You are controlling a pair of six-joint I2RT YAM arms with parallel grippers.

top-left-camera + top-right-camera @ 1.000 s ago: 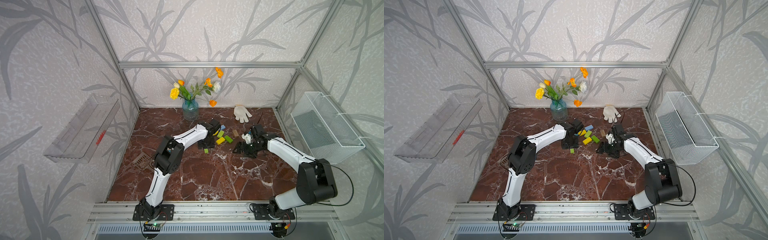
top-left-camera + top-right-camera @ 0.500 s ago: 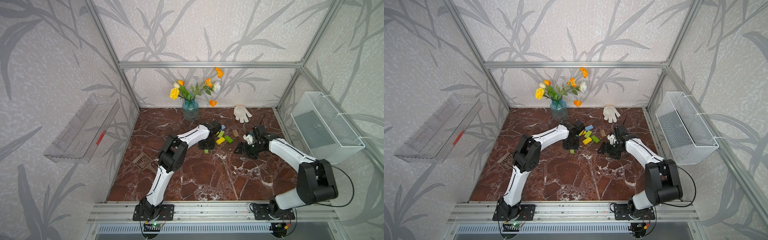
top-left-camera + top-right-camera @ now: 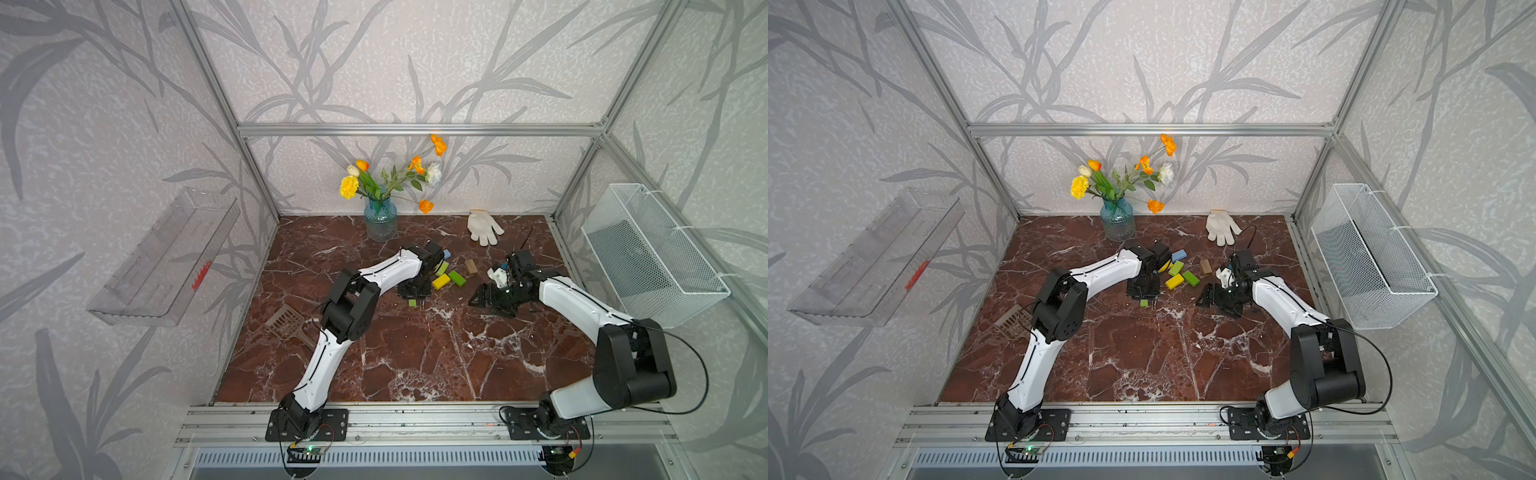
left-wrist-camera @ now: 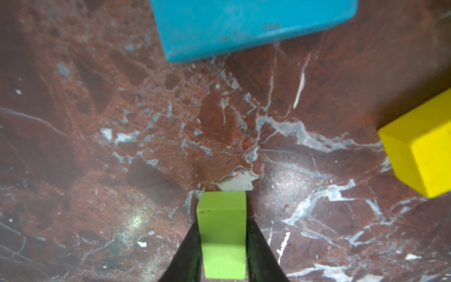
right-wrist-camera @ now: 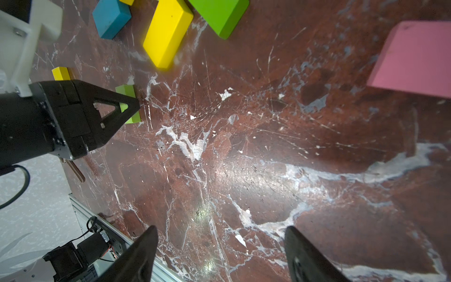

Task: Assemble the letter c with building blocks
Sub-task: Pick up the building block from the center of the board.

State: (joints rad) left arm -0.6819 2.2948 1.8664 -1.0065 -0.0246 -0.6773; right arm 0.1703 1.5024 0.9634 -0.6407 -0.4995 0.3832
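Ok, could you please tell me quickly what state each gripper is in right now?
Left gripper: jaws closed on the light green block.
Right gripper: jaws open, holding nothing.

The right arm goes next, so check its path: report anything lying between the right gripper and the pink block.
Nothing visible. In the right wrist view only bare marble tabletop lies between the open right gripper and the pink block. The left gripper, closed on a light green block, sits clear of that path.

No words, nos. or signs to read anywhere. The clear shelf [image 3: 166,257] on the wall has a small red mark [image 3: 201,275], but it's too tiny & blurry to tell.
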